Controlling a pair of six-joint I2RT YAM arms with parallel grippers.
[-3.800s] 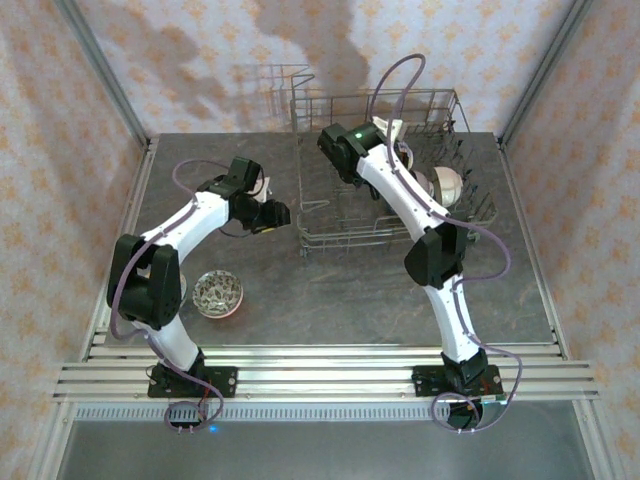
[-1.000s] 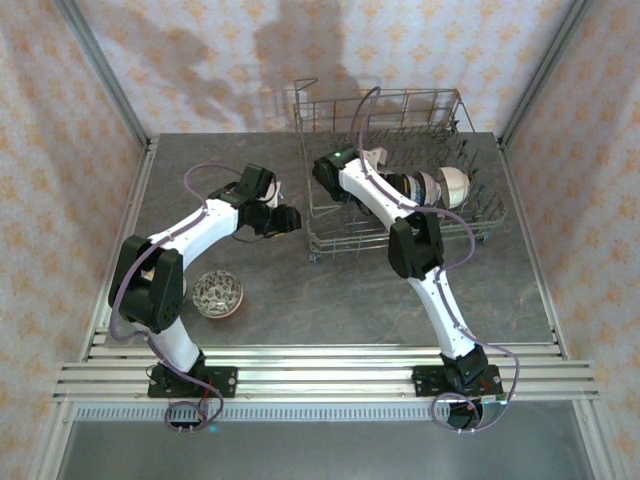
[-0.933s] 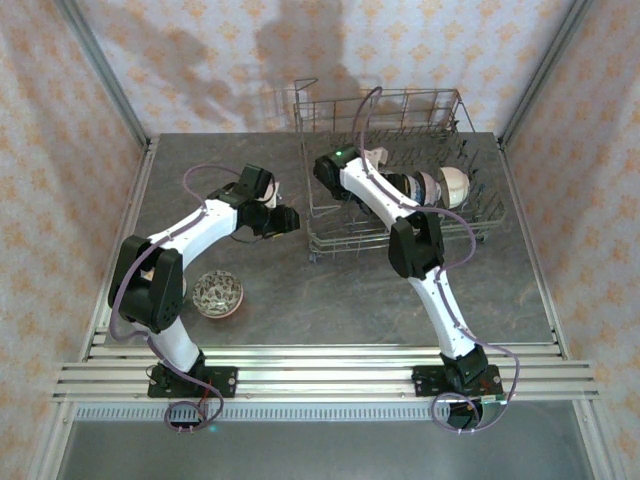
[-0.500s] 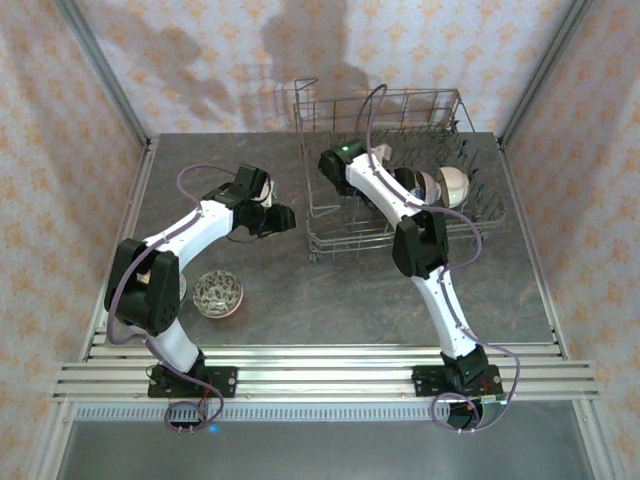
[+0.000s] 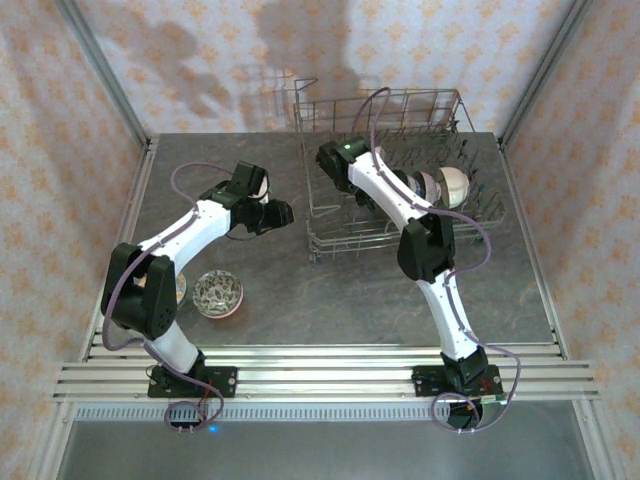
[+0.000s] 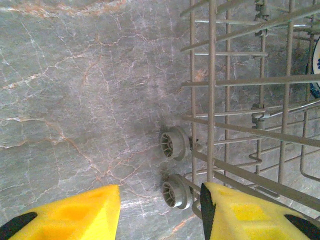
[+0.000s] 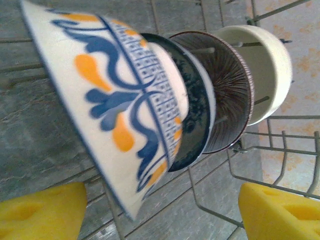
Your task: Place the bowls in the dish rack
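Bowls (image 7: 125, 100): 4, stood in a row in the dish rack (image 5: 330, 235). 2 more bowls (image 5: 218, 293) on desk (image 5: 330, 300). Dish rack: 1. Rack wheels (image 6: 174, 143): 2 vis.

Even, fairly bright light from the front throws soft grey shadows onto the back wall (image 5: 300, 45) and faint ones on the table (image 5: 330, 300), without glare, while the nearest bowl (image 7: 115, 110) in the right wrist view looks slightly blurred and stretched.

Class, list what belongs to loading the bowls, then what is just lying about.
Job: dish rack; blue-and-orange bowl, dark blue bowl, brown-striped bowl, cream bowl in it; speckled bowl and another, partly hidden bowl on the table.
Just there: table; wallpapered walls; metal rails.
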